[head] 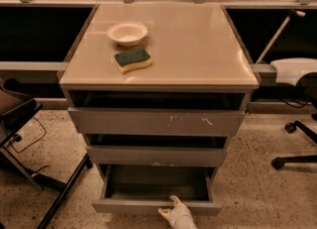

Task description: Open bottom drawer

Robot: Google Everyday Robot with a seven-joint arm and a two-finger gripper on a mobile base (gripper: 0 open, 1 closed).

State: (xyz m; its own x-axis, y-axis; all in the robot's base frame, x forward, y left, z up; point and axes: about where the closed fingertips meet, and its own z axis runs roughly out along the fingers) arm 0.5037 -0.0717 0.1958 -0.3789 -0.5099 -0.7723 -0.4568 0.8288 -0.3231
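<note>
The bottom drawer [129, 206] is the lowest of three grey drawers in the cabinet. It stands pulled out, showing a shallow grey box [157, 182] inside. The gripper [170, 205] is at the bottom edge of the camera view. Its pale tip sits at the top rim of the drawer's front, right of the middle. Above it are the middle drawer [156, 155] and the top drawer [156, 122] with white scratches, both slightly out.
A white bowl [127, 32] and a green-and-yellow sponge [132, 59] lie on the beige cabinet top [198, 44]. A dark chair frame [29, 139] stands at the left. An office chair base [296, 143] stands at the right on speckled floor.
</note>
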